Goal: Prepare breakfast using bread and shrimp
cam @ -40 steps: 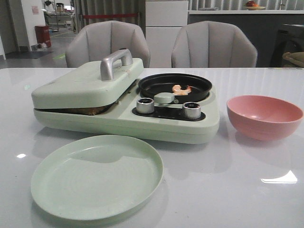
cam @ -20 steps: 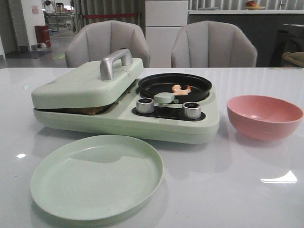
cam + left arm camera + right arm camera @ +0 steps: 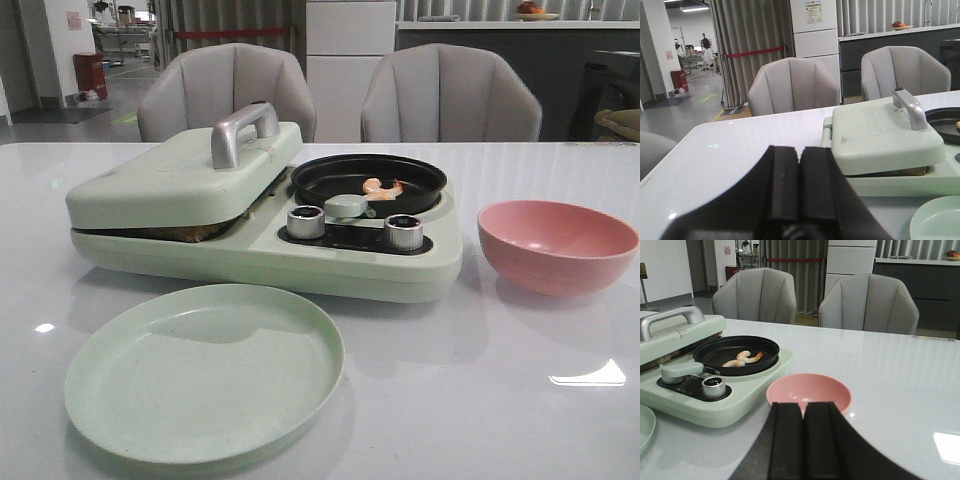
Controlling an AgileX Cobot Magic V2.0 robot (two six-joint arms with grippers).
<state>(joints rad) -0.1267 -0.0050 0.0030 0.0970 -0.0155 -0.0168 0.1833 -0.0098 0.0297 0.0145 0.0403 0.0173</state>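
- Left gripper (image 3: 799, 192): jaws clenched, empty, near the worktop's (image 3: 520, 350) edge. Ahead, the pale green hinged press lid (image 3: 880, 132) lies shut over the browned bread (image 3: 890, 172); risk: lifting by the silver handle (image 3: 910, 106) could drag the cooker.
- Right gripper (image 3: 802, 440): jaws clenched, empty. The pink round bowl (image 3: 810, 392) sits just ahead; two curled orange shrimp (image 3: 742, 359) lie beyond in the black round pan (image 3: 735, 354).
- Open worktop lies right of the bowl.
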